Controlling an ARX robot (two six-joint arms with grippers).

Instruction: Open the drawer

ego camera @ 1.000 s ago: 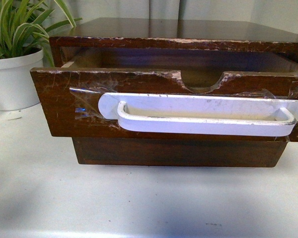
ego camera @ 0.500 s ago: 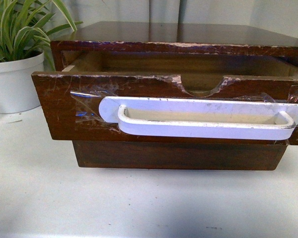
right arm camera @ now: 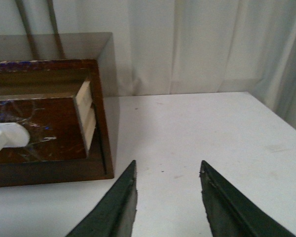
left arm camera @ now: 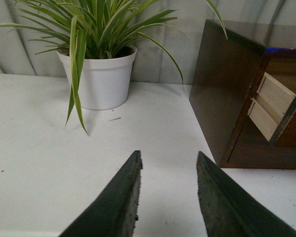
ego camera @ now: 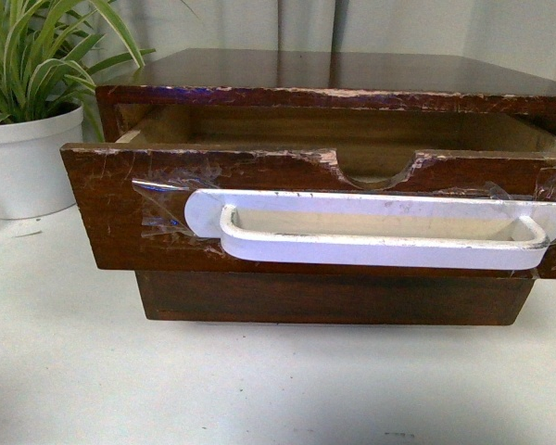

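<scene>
Front view, 9 to 10 o'clock: potted spider plant [ego camera: 23, 102] in a white pot, standing on the white surface [ego camera: 259, 389] just beside the wooden cabinet [ego camera: 334, 69].

Centre: the drawer [ego camera: 111, 209]. Its scratched dark brown front projects forward of the cabinet face and overhangs the plain lower drawer front [ego camera: 334, 298], with the pale interior visible behind the half-round notch [ego camera: 375, 171]. Judged from this, the drawer is already partly open. The long white handle [ego camera: 375, 227] (fixed with clear tape) runs across the front from 9 to 3 o'clock, so its long axis lies crosswise to the pull direction.

Left tool [left arm camera: 166, 190]: jaws parted, nothing between them, hovering over bare surface. In the left wrist view the cabinet side lies at 1 to 2 o'clock of the tool and the plant at 11 o'clock; the handle is not visible there.

Right tool [right arm camera: 166, 195]: jaws parted, empty, over bare surface. In the right wrist view the drawer lies at 10 o'clock of the tool, with the handle end [right arm camera: 7, 136] just visible at the frame edge.

Neither tool touches the drawer, and neither appears in the front view. The right arm is nearer the handle. Any further pull requires a tool to travel inward to the handle and close across its bar.
</scene>
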